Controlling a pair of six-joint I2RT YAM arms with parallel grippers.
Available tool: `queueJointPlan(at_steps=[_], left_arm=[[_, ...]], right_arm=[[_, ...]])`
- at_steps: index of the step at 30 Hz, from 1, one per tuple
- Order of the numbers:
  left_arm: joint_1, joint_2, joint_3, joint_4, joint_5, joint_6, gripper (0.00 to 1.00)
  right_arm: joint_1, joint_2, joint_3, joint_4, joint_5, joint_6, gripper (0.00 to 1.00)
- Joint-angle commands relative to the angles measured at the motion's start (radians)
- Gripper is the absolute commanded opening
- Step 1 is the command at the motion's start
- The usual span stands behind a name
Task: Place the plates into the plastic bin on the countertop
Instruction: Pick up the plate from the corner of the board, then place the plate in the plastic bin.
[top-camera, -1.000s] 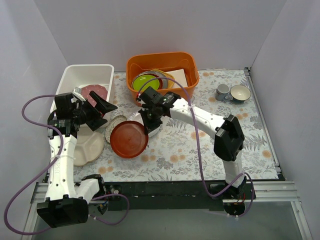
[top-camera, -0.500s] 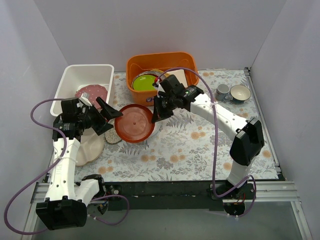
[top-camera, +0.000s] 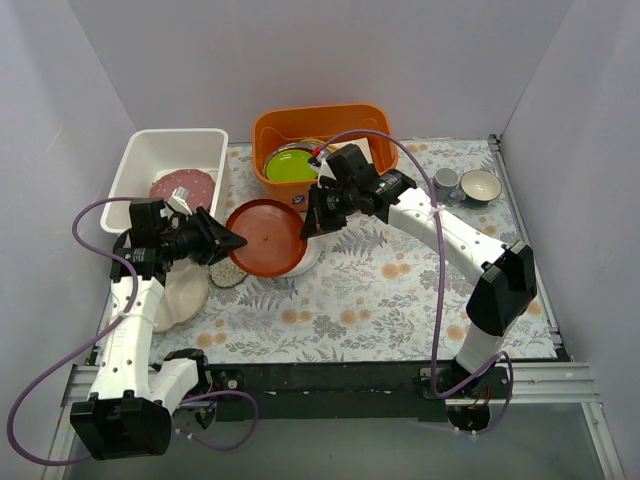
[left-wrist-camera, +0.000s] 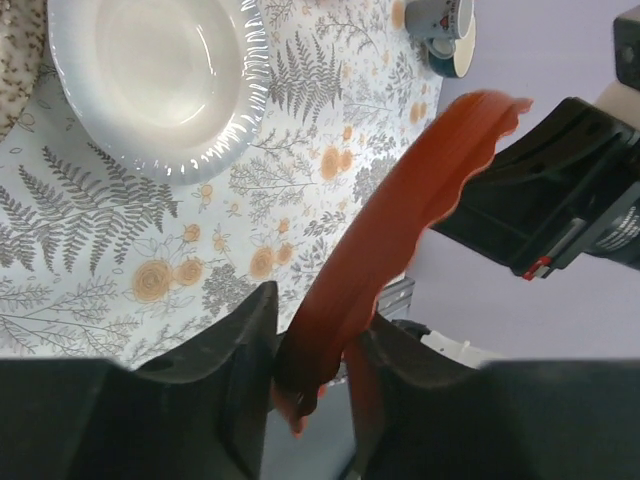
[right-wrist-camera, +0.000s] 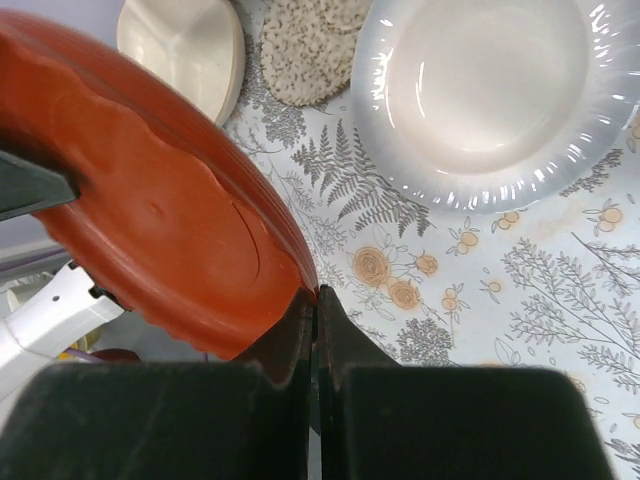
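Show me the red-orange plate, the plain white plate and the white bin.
red-orange plate (top-camera: 265, 236), top view, its centre.
plain white plate (right-wrist-camera: 487, 90), right wrist view, its well.
white bin (top-camera: 176, 151), top view, back wall.

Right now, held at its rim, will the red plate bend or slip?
Probably stiff: the red plate shows no sag though the left pincer pinches only its rim. Likely light, as it looks thin. Its smooth face may slip in a tilted grip.

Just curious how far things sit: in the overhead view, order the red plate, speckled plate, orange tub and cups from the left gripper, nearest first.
1. red-orange plate, clamped in the left gripper.
2. speckled oval plate, just on its near side.
3. orange tub, at the back, centre.
4. cups, far right.
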Motion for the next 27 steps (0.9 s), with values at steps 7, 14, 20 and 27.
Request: queueJointPlan(at_steps=[7, 14, 20, 27], left_arm=[[-0.006, -0.032, -0.019, 0.024, 0.043, -0.001, 0.0], [-0.006, -0.032, -0.012, 0.029, 0.036, -0.007, 0.0], [-0.008, -0.009, 0.013, 0.024, 0.03, 0.001, 0.0], [-0.006, 0.017, 0.033, 0.032, 0.023, 0.004, 0.0]], right_arm=[[-0.015, -0.057, -0.032, 0.065, -0.038, 0.014, 0.01], [-0.032, -0.077, -0.067, 0.083, -0.063, 0.019, 0.36], [-0.041, -0.112, -0.091, 0.09, -0.026, 0.022, 0.69], [-0.063, -0.165, -0.125, 0.105, -0.004, 0.033, 0.81]])
